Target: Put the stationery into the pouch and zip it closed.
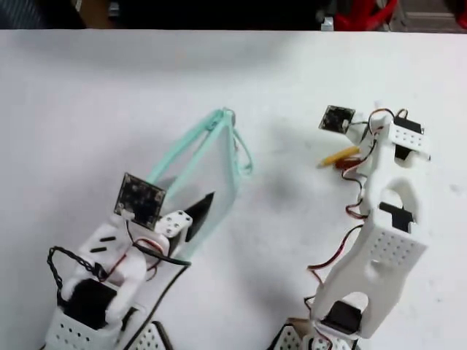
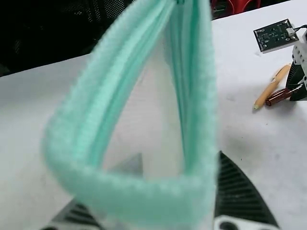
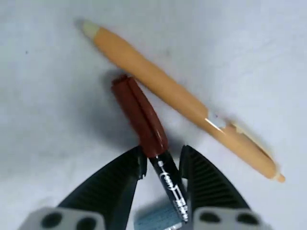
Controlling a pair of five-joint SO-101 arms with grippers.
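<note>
A clear pouch (image 1: pixel 191 144) with a mint-green zipper band stands open on the table's left half. My left gripper (image 1: pixel 193 211) is open around its near end, both black fingers (image 2: pixel 237 191) outside the pouch (image 2: pixel 192 96). To the right an orange pen (image 1: pixel 337 156) lies flat beside a brown-capped black marker (image 1: pixel 344 163). My right gripper (image 3: pixel 163 153) is down at the table and open, its jaws closely straddling the marker (image 3: pixel 141 115) just behind the cap. The pen (image 3: pixel 168 91) lies just past the fingertips. The pen (image 2: pixel 271 85) and marker (image 2: pixel 283 95) also show past the pouch.
The white table (image 1: pixel 109 87) ends at a far edge with a dark room behind it. Red and black cables (image 1: pixel 357 197) run along the right arm. Bare table lies between the pouch's mouth and the pens.
</note>
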